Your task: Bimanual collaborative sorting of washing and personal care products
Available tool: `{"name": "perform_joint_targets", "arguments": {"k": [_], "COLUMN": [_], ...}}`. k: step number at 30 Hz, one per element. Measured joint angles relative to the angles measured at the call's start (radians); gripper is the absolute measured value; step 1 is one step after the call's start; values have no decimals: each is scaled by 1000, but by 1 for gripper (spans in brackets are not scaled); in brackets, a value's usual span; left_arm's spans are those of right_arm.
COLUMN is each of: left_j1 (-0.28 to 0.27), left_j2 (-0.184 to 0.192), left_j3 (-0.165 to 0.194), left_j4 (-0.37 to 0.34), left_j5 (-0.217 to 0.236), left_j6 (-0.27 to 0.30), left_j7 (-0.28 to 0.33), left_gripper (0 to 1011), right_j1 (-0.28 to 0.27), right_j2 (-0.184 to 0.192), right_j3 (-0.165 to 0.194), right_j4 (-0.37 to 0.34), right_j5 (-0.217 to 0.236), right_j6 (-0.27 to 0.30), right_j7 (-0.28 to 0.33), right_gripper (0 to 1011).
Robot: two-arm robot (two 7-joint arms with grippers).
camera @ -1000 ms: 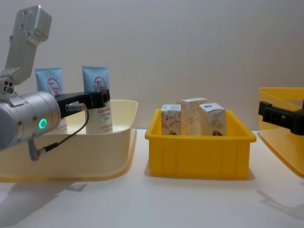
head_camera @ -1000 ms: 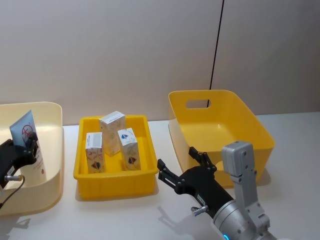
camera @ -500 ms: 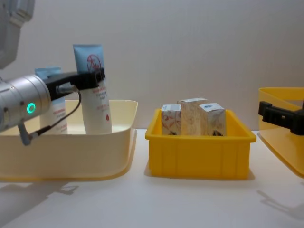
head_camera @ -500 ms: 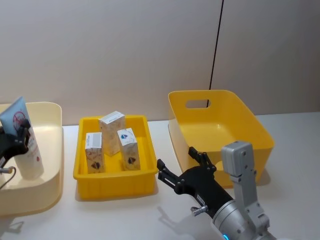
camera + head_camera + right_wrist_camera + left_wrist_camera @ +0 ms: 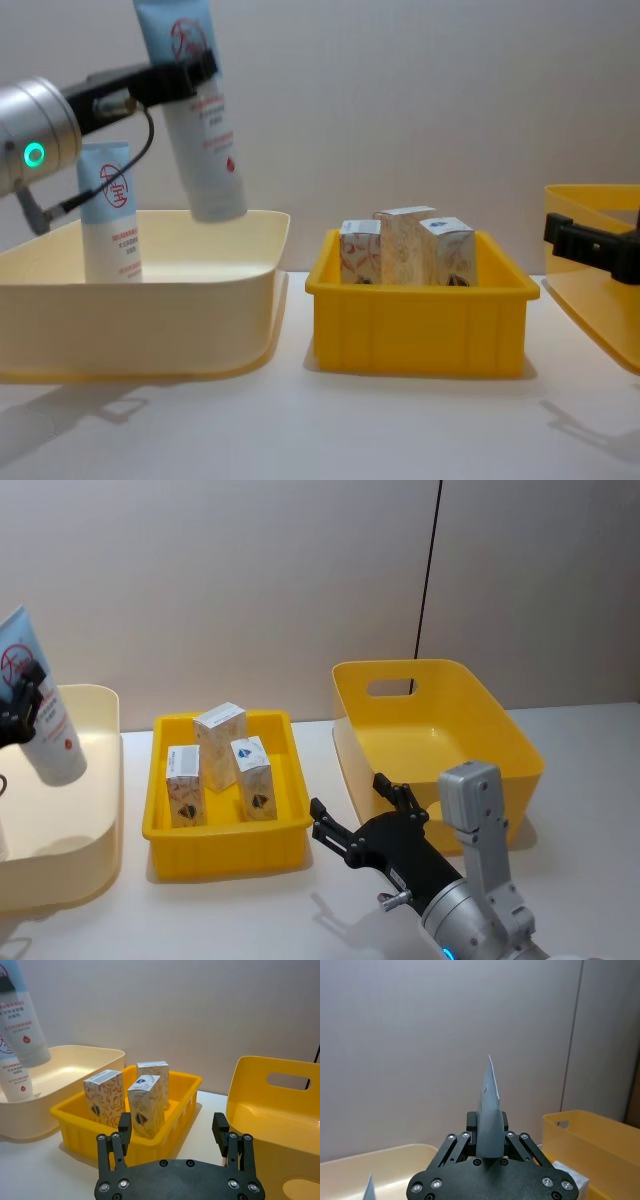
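My left gripper [image 5: 186, 76] is shut on a pale-blue tube [image 5: 196, 120] with red print. It holds the tube tilted in the air above the cream bin [image 5: 150, 325]. From the head, the tube [image 5: 42, 728] hangs over the bin's right part. A second tube [image 5: 108, 215] stands upright inside that bin. Three white cartons [image 5: 220, 745] with reddish swirls stand in the shallow yellow tray [image 5: 225, 842]. My right gripper [image 5: 352, 798] hovers open, low over the table in front of the tray's right corner, holding nothing.
A deep yellow bin [image 5: 500, 712] with a handle slot stands at the right, nothing in the part I can see. The cream bin [image 5: 108, 780], the tray and this bin stand in a row. Bare table lies in front of them.
My left gripper has lifted the tube out of the cream bin and tilted it. The right gripper has stayed where it was.
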Motion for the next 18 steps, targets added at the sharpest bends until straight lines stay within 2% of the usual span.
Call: {"name": "perform_joint_targets", "arguments": {"k": [9, 18], "left_j1": [-12, -27], "left_j2": [9, 13], "left_j3": [4, 37], "left_j4": [-26, -35], "left_j5": [-60, -123], "left_j6": [-8, 5], "left_j7": [-92, -196], "left_gripper": [227, 227], "right_j1": [0, 0], "right_j2": [0, 0], "right_j3": [0, 0], "right_j4": [0, 0], "right_j5": [0, 0], "right_j6": [0, 0], "right_j7": [0, 0], "right_gripper": [1001, 1001]}}
